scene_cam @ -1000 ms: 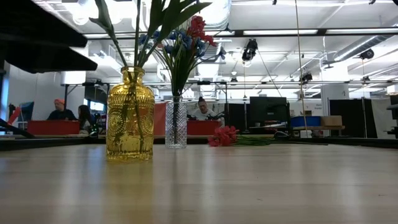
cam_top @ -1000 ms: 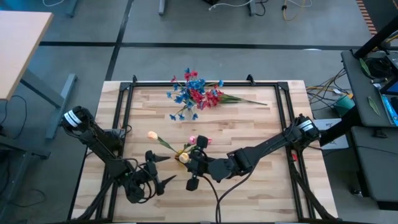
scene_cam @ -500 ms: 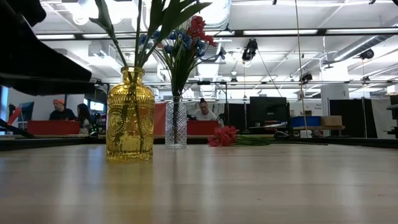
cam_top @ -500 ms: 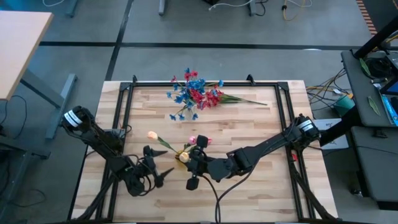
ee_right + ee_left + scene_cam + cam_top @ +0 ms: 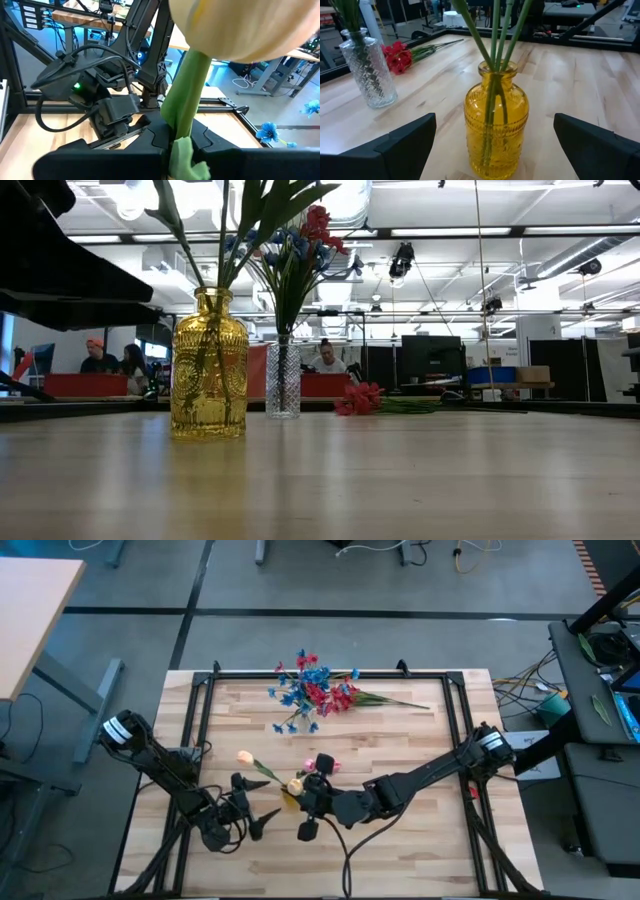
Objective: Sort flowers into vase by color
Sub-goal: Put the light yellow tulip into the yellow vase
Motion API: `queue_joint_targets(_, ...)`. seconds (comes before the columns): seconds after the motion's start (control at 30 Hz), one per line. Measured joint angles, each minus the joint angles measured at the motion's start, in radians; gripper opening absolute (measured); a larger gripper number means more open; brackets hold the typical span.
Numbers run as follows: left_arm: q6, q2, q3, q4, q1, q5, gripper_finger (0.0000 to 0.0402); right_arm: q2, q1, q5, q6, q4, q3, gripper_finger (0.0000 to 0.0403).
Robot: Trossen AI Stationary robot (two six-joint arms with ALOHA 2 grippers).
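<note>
A yellow glass vase (image 5: 496, 130) (image 5: 208, 365) stands on the table with four green stems in it. My left gripper (image 5: 494, 120) (image 5: 262, 805) is open, with one finger on either side of the vase and clear of it. My right gripper (image 5: 177, 142) (image 5: 305, 798) is shut on a cream tulip (image 5: 240, 25) (image 5: 295, 785) over the yellow vase. A peach tulip (image 5: 244, 756) and pink tulips (image 5: 322, 764) lean out nearby. A clear vase (image 5: 370, 72) (image 5: 283, 380) holds blue and red blossoms (image 5: 305, 690). A red cluster (image 5: 397, 52) (image 5: 345, 698) lies flat by the far edge. My right gripper pinches the cream tulip's green stem (image 5: 184, 100) between its two fingers, just below the bud. The fingers lie across the stem. The bud stands upright above the fingers. The gripper hides the stem's lower end, so I cannot tell where it goes.
A black frame rail (image 5: 330, 673) runs round the tabletop. The two grippers face each other closely near the table's near edge. Bare wood (image 5: 400, 840) lies on the near right. People (image 5: 100, 360) sit at desks in the room behind.
My left gripper has moved a little toward the far edge, closer to the yellow vase, staying open. My right gripper has kept its hold on the tulip stem and has barely shifted.
</note>
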Motion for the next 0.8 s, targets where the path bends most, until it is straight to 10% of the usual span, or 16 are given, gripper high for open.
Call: queue_joint_targets(0.8, -0.001, 0.0, 0.0, 0.002, 0.002, 0.007, 0.0386, 0.009, -0.005, -0.004, 0.034, -0.009, 0.0, 0.0029)
